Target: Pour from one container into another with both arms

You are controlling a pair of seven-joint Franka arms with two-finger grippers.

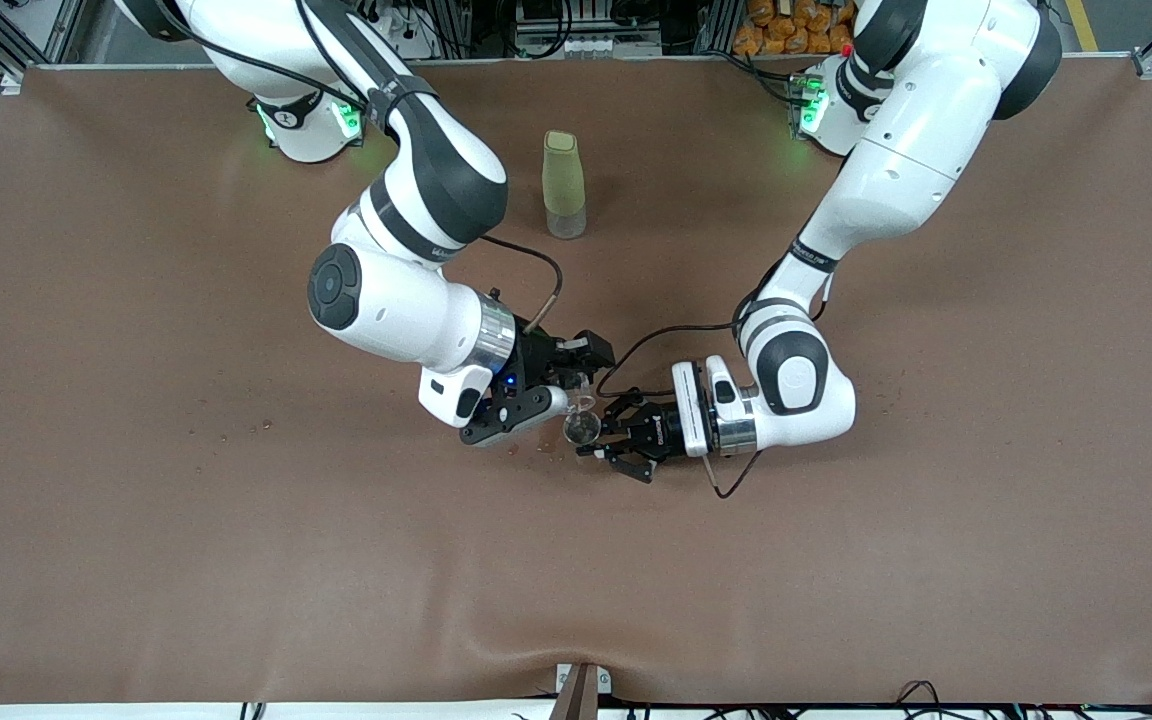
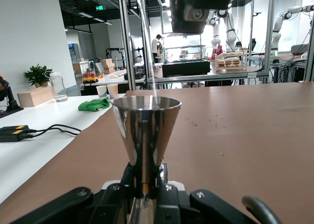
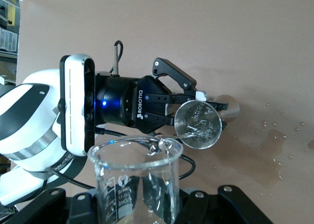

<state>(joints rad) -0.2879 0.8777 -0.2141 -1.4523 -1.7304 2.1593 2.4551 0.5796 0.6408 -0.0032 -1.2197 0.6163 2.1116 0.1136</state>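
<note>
Right wrist view: right end effector holding tilted glass cup, stream entering jigger clamped by left end effector; keep tilt slow, lip centred over jigger mouth.

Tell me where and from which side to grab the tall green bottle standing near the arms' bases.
Grip the bottle around its pale-green middle, coming in level from the side facing the front camera. It stands upright and alone on the table, and its straight walls should suit a side pinch better than the top.
</note>
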